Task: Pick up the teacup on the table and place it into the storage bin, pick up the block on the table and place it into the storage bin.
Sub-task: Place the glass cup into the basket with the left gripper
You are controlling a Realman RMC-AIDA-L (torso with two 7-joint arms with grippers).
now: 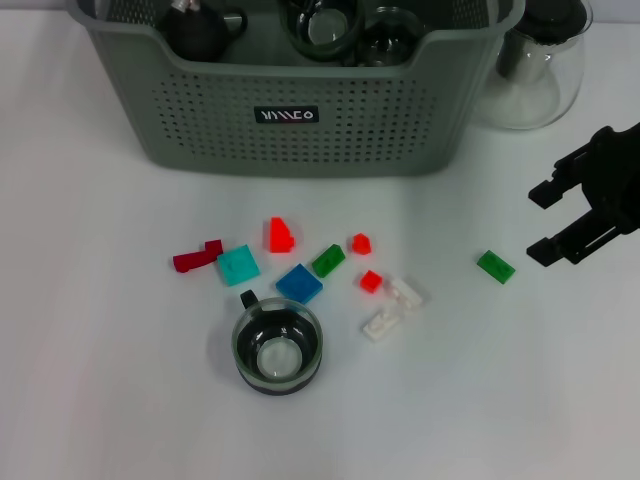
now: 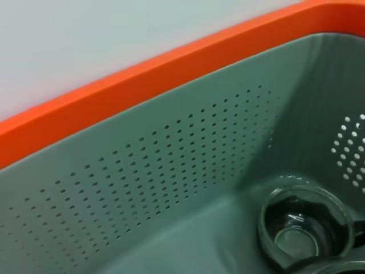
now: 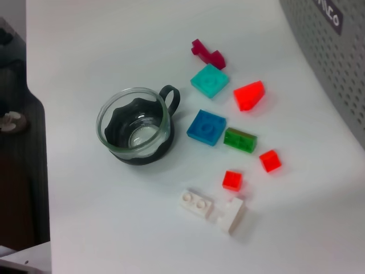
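A white table [image 1: 100, 400] is carrying everything. At lower centre-left, a glass teacup [image 1: 277, 348] in a black sleeve is standing upright: fragile, slippery, probably best gripped by its rim or handle. Small plastic blocks [image 1: 299, 283], light and rigid, are lying scattered above and right of it. The bin [image 1: 300, 120] is filling the upper frame. At right edge, the right tool [image 1: 545, 222] is hovering spread, holding nothing. Left tool: unseen.

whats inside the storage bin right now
The storage bin holds glass cups: two clear round ones and a dark-based item at its left. Its front wall hides the floor, so blocks inside cannot be ruled out.
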